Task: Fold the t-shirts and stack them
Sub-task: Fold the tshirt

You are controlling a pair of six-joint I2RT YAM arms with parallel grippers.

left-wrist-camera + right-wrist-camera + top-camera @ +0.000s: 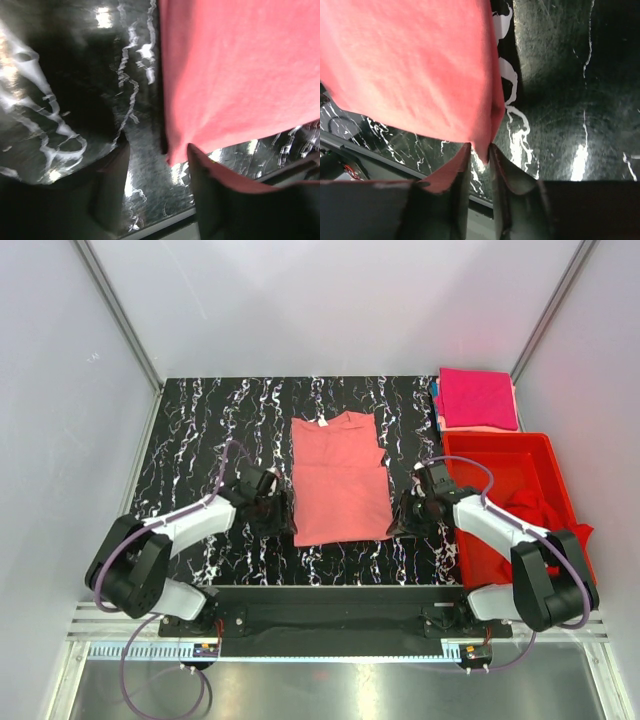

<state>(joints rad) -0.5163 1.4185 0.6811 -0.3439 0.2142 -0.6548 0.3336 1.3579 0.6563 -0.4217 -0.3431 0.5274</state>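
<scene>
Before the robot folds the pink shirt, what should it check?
1. Pink shirt lies flat on the table: ok.
2. Left gripper holds its near corner: not ok, jaws open around it.
3. Right gripper holds its near corner: cannot tell, jaws nearly closed at the tip.
4. Folded magenta shirt out of the way at the far right: ok.

The black table, veined in white, is carrying three items directly on its surface. A salmon-pink t-shirt is lying flat at the centre, folded to a narrow rectangle, collar toward the far edge. A folded magenta-pink t-shirt is resting at the far right corner. A red bin is sitting along the right edge, just nearer than that shirt.
</scene>
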